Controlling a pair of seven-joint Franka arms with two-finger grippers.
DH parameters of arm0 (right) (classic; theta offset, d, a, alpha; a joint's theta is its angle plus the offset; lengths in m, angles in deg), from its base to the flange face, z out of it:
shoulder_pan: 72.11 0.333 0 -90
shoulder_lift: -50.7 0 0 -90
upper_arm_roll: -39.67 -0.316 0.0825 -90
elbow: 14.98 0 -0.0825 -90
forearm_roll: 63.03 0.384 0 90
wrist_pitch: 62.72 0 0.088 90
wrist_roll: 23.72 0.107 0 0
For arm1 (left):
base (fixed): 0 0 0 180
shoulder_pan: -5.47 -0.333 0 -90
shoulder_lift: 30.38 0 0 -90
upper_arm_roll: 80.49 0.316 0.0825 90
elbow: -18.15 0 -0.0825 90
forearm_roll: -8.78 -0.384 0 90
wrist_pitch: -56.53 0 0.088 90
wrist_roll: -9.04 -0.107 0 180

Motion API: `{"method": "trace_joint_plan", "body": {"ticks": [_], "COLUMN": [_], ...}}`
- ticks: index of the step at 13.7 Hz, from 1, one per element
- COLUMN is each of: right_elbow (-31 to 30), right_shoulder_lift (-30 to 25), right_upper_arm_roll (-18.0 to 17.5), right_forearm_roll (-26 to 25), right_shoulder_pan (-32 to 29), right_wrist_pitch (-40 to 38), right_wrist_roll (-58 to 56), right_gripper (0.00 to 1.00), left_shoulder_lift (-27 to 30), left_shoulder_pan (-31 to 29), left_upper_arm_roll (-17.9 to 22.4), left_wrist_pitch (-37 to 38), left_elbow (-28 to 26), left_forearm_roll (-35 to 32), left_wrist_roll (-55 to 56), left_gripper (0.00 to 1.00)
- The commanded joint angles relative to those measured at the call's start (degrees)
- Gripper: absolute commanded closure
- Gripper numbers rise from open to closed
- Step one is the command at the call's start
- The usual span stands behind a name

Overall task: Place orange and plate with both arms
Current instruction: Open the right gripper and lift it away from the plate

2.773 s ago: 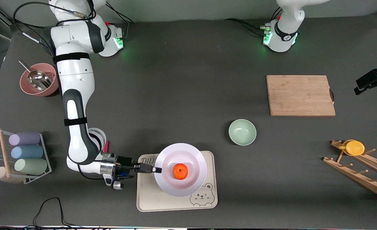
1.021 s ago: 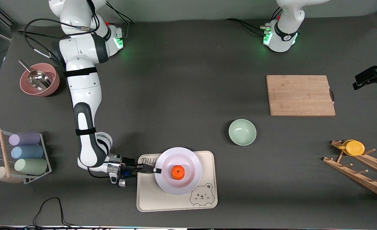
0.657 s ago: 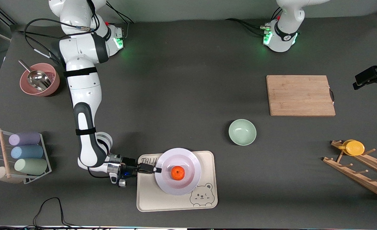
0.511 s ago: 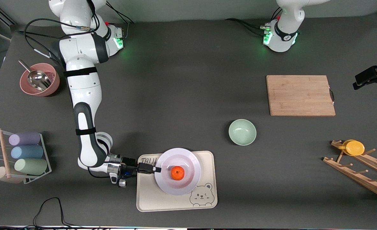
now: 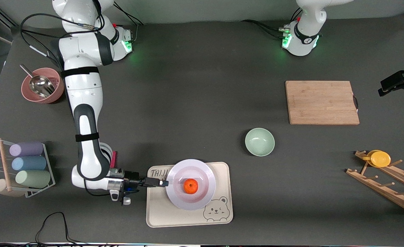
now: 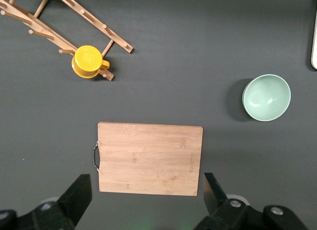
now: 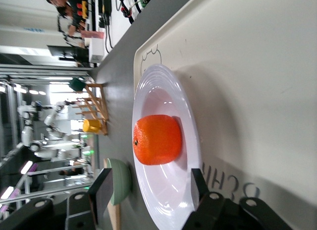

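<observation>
The white plate lies flat on the beige bear-print tray, with the orange in its centre. My right gripper is low at the plate's rim on the side toward the right arm's end of the table. In the right wrist view the gripper is open, its fingers apart on either side of the plate's rim without pinching it, and the orange sits just ahead. My left gripper is open and empty, waiting high over the wooden cutting board.
A mint-green bowl stands between the tray and the cutting board. A wooden rack with a yellow cup is at the left arm's end. A pink bowl with a scoop and a cup rack are at the right arm's end.
The plate with the orange came down onto the tray. The right gripper let go of the rim and drew back a little toward the right arm's end. The left arm has not moved.
</observation>
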Motion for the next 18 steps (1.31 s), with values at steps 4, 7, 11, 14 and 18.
{"method": "trace_joint_plan", "body": {"ticks": [4,7,11,14,18], "right_elbow": [-5.7,-11.6,-18.7,-19.6,-27.6], "right_shoulder_lift": [-13.3,-24.3,-39.9,-47.5,-59.3], "right_upper_arm_roll": [0.1,0.1,-0.3,-0.5,-9.1], "right_forearm_roll": [-26.8,-43.2,-61.1,-72.0,-82.1], "right_shoulder_pan": [-3.1,-4.3,-5.3,-5.5,-11.1], "right_wrist_pitch": [-4.2,-7.6,-12.7,-18.8,-20.3], "right_wrist_roll": [1.7,1.7,10.4,16.3,24.2], "right_gripper": [0.0,0.0,0.0,0.0,0.0], "left_shoulder_lift": [0.7,0.7,0.7,0.7,0.9], "left_shoulder_pan": [0.4,0.3,0.4,0.4,0.4], "left_upper_arm_roll": [0.3,0.3,0.1,0.1,0.1], "left_wrist_pitch": [0.8,1.8,1.9,2.0,2.6], "left_elbow": [-0.1,-0.1,0.0,0.0,0.0], "left_forearm_roll": [-0.3,-1.2,-1.6,-1.6,-1.6], "left_wrist_roll": [-0.8,-1.1,-1.1,-1.0,-1.0], "left_gripper": [0.0,0.0,0.0,0.0,0.0]}}
